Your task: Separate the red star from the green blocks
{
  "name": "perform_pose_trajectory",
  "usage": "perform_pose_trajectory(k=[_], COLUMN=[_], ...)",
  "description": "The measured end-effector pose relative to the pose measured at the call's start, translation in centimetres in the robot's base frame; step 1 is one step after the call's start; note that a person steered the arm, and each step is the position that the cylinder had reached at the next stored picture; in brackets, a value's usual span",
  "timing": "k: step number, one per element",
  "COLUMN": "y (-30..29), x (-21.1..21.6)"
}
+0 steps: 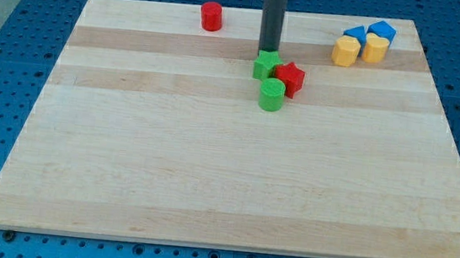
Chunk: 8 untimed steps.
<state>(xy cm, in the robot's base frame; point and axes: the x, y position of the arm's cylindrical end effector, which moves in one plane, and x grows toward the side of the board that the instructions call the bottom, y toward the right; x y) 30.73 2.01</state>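
The red star [291,77] lies near the top middle of the wooden board [210,161]. A green star-like block [266,65] touches it on its left. A green cylinder [271,94] stands just below both, touching or almost touching the red star. My tip [268,50] is at the end of the dark rod, right at the top edge of the green star-like block, above and left of the red star.
A red cylinder [212,16] stands near the top edge, left of the rod. At the top right sit two yellow blocks [346,50] [375,49] and two blue blocks [356,33] [382,30] in a cluster. A blue pegboard table surrounds the board.
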Motion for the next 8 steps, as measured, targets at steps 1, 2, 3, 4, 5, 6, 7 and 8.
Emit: perform_pose_trajectory(k=[1,2,3,4,5,6,7,8], y=[-1.4,-1.4,-2.2,-1.3,1.4,4.5,6.4,7.7], x=[3.3,6.1,4.2,3.2,3.5,5.4,8.5,10.1])
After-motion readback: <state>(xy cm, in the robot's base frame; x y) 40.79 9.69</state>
